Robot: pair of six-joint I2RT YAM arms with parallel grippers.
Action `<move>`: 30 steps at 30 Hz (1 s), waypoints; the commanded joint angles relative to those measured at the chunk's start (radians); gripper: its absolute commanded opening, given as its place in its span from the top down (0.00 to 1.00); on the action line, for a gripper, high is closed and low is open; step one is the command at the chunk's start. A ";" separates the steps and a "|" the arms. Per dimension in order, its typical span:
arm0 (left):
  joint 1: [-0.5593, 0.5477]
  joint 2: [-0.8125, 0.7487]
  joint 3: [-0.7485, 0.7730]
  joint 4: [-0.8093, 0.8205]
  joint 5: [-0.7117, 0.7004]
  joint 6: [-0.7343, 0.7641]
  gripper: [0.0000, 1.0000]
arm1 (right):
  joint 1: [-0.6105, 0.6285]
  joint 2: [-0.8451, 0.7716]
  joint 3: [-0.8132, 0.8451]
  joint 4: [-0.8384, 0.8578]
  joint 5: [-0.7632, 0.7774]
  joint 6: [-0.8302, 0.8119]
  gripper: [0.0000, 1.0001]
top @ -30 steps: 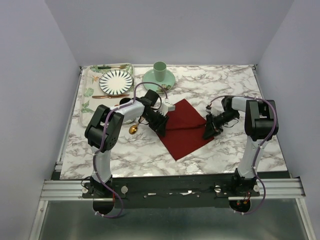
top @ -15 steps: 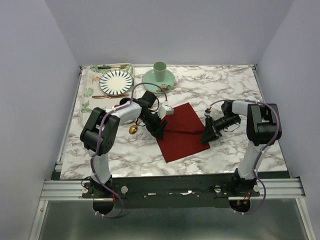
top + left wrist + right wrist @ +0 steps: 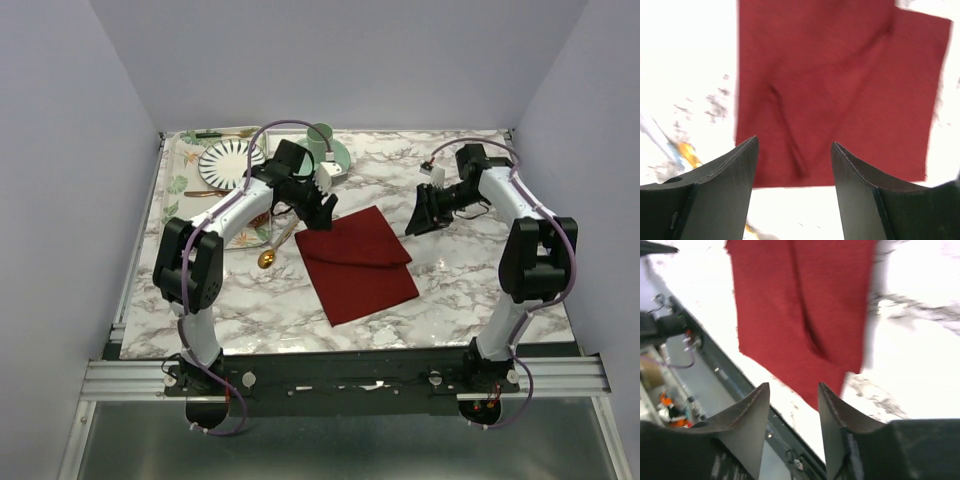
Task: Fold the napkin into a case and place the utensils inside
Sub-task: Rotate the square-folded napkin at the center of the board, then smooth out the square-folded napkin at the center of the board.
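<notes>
1 napkin (image 3: 360, 262), 1 cup (image 3: 320, 137), 1 tray (image 3: 177, 186)

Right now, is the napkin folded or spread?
Folded over once: the napkin shows an overlapping flap edge across its middle. Still wide, not narrow.

**Dark red cloth lying between two raised arms on the marble desk**

The napkin (image 3: 360, 270) lies flat at the desk's (image 3: 450, 290) centre, a far layer apparently doubled over the near one. The left fingers (image 3: 325, 210) hang at its 11 o'clock corner. The right fingers (image 3: 414, 224) sit at its 1 o'clock, just clear of the cloth. A gold spoon (image 3: 266, 258) lies at the napkin's 9 o'clock. Towards 10 o'clock a striped plate (image 3: 232, 163) rests on a leaf-printed tray (image 3: 176, 190), and a green cup (image 3: 319, 141) stands at 12.
</notes>
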 commanded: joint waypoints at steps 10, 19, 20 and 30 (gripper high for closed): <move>0.007 0.272 0.179 -0.015 -0.033 -0.102 0.28 | 0.007 0.223 0.100 0.140 0.193 0.153 0.44; 0.007 0.337 0.182 -0.021 0.040 -0.138 0.29 | 0.007 0.283 0.075 0.146 0.119 0.172 0.45; 0.009 0.341 0.179 -0.021 0.045 -0.141 0.29 | 0.007 0.286 0.071 0.146 0.110 0.172 0.45; 0.001 0.349 0.164 -0.022 0.099 -0.141 0.32 | 0.007 0.298 0.002 0.145 0.060 0.164 0.48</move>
